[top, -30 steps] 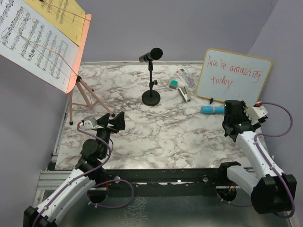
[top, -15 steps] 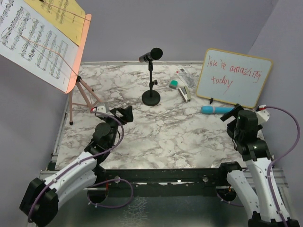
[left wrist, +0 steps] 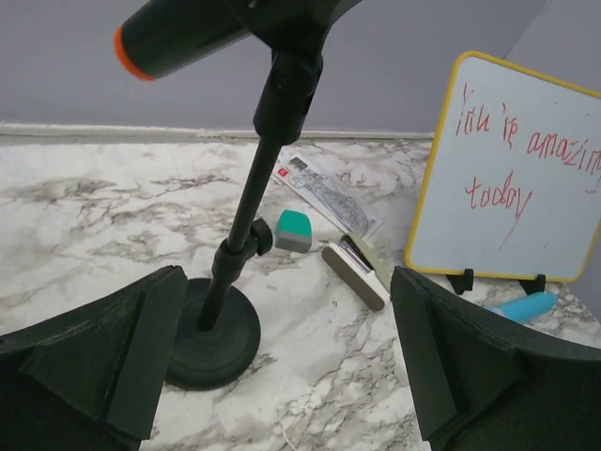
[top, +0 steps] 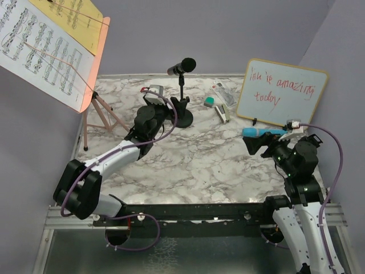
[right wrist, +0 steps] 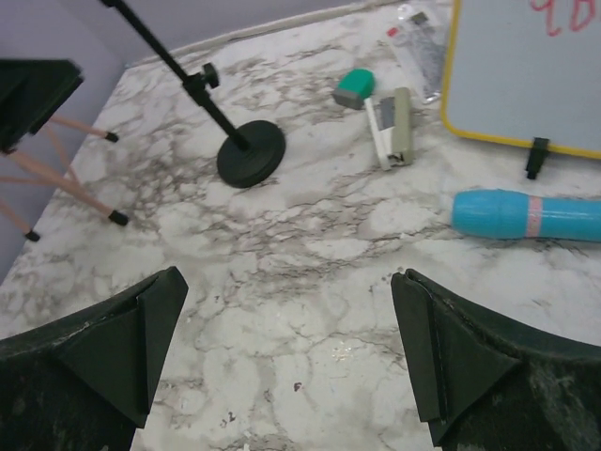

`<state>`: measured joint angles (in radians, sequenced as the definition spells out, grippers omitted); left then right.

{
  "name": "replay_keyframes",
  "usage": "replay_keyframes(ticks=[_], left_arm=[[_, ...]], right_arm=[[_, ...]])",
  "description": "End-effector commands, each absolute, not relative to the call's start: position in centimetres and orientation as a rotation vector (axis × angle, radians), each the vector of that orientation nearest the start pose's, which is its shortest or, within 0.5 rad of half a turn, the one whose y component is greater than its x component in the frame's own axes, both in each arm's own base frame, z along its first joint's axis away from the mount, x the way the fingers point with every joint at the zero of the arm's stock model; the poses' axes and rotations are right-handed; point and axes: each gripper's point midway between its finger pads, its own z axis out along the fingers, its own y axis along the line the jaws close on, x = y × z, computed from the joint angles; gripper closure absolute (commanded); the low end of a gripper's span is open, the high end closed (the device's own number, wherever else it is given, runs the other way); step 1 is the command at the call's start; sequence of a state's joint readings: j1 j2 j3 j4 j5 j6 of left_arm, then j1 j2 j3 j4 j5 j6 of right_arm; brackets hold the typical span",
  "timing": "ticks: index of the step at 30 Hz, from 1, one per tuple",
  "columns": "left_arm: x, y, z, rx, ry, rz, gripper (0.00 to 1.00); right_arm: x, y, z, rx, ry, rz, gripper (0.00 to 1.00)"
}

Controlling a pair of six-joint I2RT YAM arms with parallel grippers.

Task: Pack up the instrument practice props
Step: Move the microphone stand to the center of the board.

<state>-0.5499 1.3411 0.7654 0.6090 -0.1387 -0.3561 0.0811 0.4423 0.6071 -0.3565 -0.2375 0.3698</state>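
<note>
The black microphone (top: 181, 66) sits on a round-based mic pole (top: 182, 108) at the back centre. My left gripper (top: 172, 111) is open and empty just left of the pole's base. In the left wrist view the pole (left wrist: 239, 235) stands just inside my left finger (left wrist: 103, 357). The blue microphone (top: 256, 132) lies on the table at the right. My right gripper (top: 261, 144) is open and empty just in front of it; the blue microphone (right wrist: 526, 214) lies beyond my right finger. The pink music rack (top: 94, 57) holds sheet-music pages (top: 40, 51) at the far left. A second pole is out of view.
A whiteboard (top: 282, 91) with red writing stands at the back right. A stapler (top: 222, 114), a green eraser (top: 209, 102) and a clear packet (top: 223, 94) lie between it and the pole. The rack's tripod legs (top: 100, 117) stand at the left edge.
My left arm has reached forward and right, from near the tripod to the mic pole's base. My right gripper has swung left and now sits in front of the blue microphone.
</note>
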Motion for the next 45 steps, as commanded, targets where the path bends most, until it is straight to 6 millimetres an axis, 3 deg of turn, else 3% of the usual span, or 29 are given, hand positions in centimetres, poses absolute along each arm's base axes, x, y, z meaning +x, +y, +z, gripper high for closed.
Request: replay_keyframes(ticks=[1, 10, 18, 22, 29, 33, 40, 45], left_arm=[[41.1, -24.7, 27.7, 0.183, 1.507, -0.648, 0.03], [45.8, -25.8, 25.9, 0.342, 1.491, -0.702, 0.13], [48.7, -27.2, 24.5, 0.501, 1.453, -0.685, 0.24], [49.2, -28.1, 24.4, 0.565, 1.429, -0.716, 0.33], [48.7, -28.2, 24.8, 0.622, 1.39, -0.705, 0.68], [47.9, -28.0, 25.2, 0.64, 1.378, -0.694, 0.82], [45.0, -26.6, 26.2, 0.652, 1.361, -0.668, 0.99], [42.5, -26.2, 26.5, 0.602, 1.39, -0.743, 1.0]], right_arm=[[21.7, 11.4, 26.6, -0.195, 1.647, 0.716, 0.01], [20.1, 12.7, 26.8, -0.273, 1.611, 0.749, 0.01], [19.6, 13.4, 26.0, -0.304, 1.618, 0.783, 0.01], [19.7, 13.3, 25.8, -0.297, 1.622, 0.772, 0.01], [19.8, 13.2, 25.7, -0.298, 1.62, 0.767, 0.01], [20.0, 13.7, 24.9, -0.296, 1.633, 0.8, 0.01], [20.2, 14.5, 23.7, -0.288, 1.685, 0.872, 0.0], [20.4, 15.5, 22.7, -0.293, 1.724, 0.95, 0.0]])
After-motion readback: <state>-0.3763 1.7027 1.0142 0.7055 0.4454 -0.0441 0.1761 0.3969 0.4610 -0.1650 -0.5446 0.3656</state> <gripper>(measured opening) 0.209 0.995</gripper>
